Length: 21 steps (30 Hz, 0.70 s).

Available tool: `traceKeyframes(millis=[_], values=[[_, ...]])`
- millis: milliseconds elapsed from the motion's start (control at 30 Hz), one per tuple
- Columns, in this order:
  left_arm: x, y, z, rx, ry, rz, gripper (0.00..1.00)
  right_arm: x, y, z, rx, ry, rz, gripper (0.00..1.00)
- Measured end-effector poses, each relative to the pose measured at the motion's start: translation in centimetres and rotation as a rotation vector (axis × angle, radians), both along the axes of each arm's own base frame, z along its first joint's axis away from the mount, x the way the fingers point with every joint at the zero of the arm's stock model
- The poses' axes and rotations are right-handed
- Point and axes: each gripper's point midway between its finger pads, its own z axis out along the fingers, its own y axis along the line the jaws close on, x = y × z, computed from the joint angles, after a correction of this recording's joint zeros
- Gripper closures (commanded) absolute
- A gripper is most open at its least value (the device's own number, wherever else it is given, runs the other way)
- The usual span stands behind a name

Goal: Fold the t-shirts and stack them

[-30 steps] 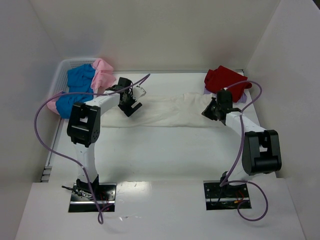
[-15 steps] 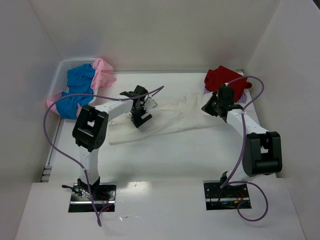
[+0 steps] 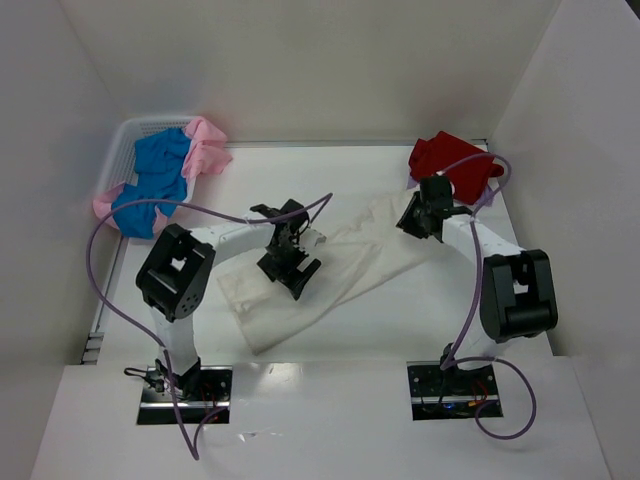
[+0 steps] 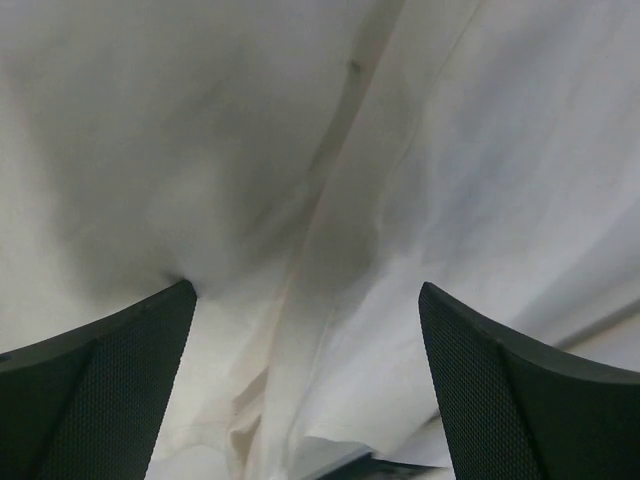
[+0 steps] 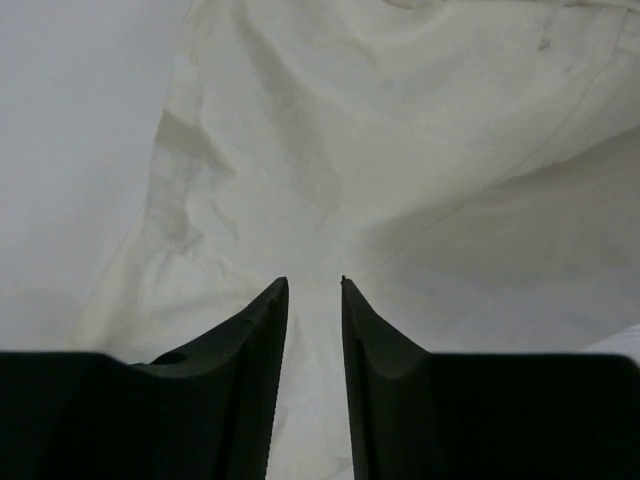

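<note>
The cream-white t-shirt (image 3: 340,262) lies as a long band slanting across the table from near left to far right. My left gripper (image 3: 290,266) hangs over its middle with the jaws wide apart; in the left wrist view (image 4: 305,290) only rumpled cream cloth (image 4: 330,150) shows between the fingers. My right gripper (image 3: 419,216) is at the shirt's far right end, its fingers (image 5: 314,280) starting to open on a fold of the cream cloth (image 5: 380,140). The red t-shirt (image 3: 450,163) lies behind it on a lavender one (image 3: 487,197). Blue (image 3: 155,180) and pink (image 3: 207,150) t-shirts lie in the basket.
The white mesh basket (image 3: 122,150) stands at the far left against the wall. White walls close in the table on the left, back and right. The arm bases are at the near edge, with purple cables looping above the arms.
My left gripper has moved right and toward the near edge, and the shirt's left end has swung nearer, turning the band from level to slanted. My right gripper has barely moved.
</note>
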Motion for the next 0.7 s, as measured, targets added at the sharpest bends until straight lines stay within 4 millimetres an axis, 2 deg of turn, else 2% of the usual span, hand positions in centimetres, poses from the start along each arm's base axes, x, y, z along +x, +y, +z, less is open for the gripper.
traceKeyframes(millis=[133,233,367,433,633,700], values=[[-2.7,-0.7,0.4,-0.051,0.074,0.050,0.00,0.0,0.6,-1.1,-0.039,0.031,0.004,0.57],[-4.5,-1.2,0.7,-0.077,0.117,0.061,0.00,0.4,0.9,-2.8,-0.072,0.067,0.001,0.50],[-6.8,-2.0,0.6,-0.112,0.162,0.048,0.00,0.6,1.7,-5.2,-0.114,0.128,0.015,0.49],[-7.3,-2.1,0.6,-0.118,0.170,0.043,0.00,1.2,2.2,-5.9,-0.130,0.144,0.019,0.47],[-8.0,-2.7,0.6,-0.148,0.174,0.057,0.00,3.5,3.3,-5.9,-0.163,0.131,0.024,0.47],[-8.0,-2.8,0.7,-0.154,0.173,0.067,0.00,4.6,4.3,-5.9,-0.183,0.118,0.036,0.47]])
